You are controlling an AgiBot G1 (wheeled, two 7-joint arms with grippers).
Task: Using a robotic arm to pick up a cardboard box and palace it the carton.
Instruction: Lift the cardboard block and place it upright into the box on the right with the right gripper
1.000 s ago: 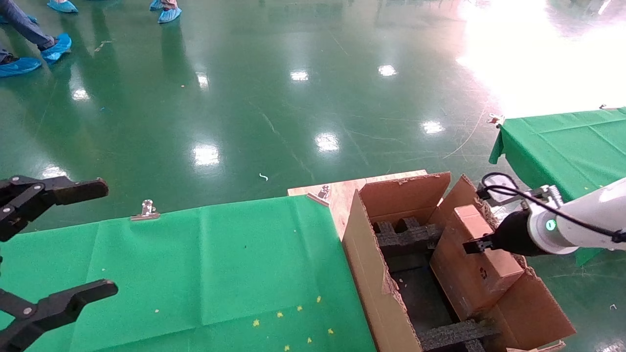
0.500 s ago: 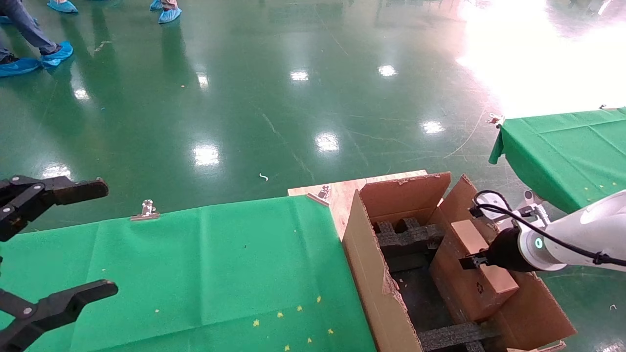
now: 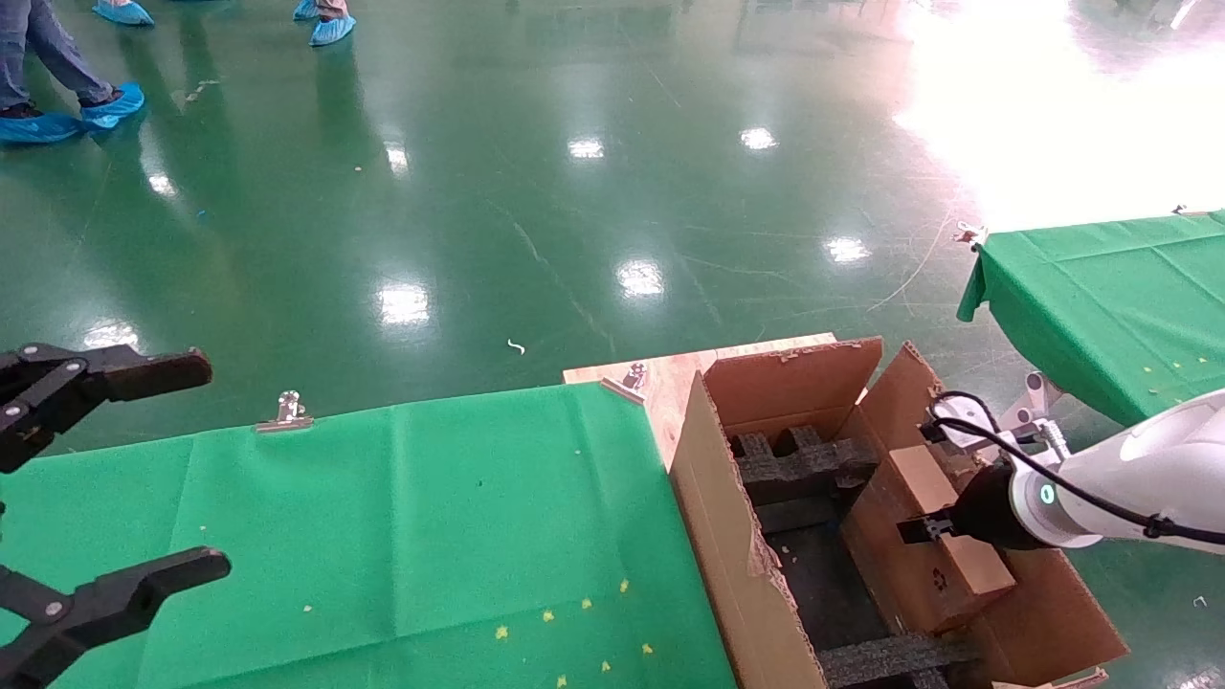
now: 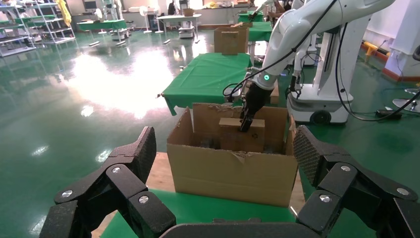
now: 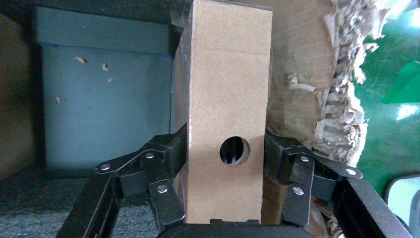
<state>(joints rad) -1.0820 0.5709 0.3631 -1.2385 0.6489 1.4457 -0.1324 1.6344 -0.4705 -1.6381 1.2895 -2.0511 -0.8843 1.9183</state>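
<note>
a: what's the biggest thing in view?
b: the green-clothed table [image 3: 383, 517], with the carton [image 3: 737, 565] open at its right end, black foam inserts [image 3: 799, 464] inside.
a: and the cardboard box [image 3: 924, 555]?
b: tilted, partly down inside the carton, against its right wall.
a: who holds it?
b: the robotic arm [image 3: 1129, 478]; its right gripper [image 5: 225, 163] has both fingers pressed on the box's broad sides.
a: the left gripper [image 4: 223, 193]?
b: parked over the table's left end, fingers spread wide, holding nothing.
</note>
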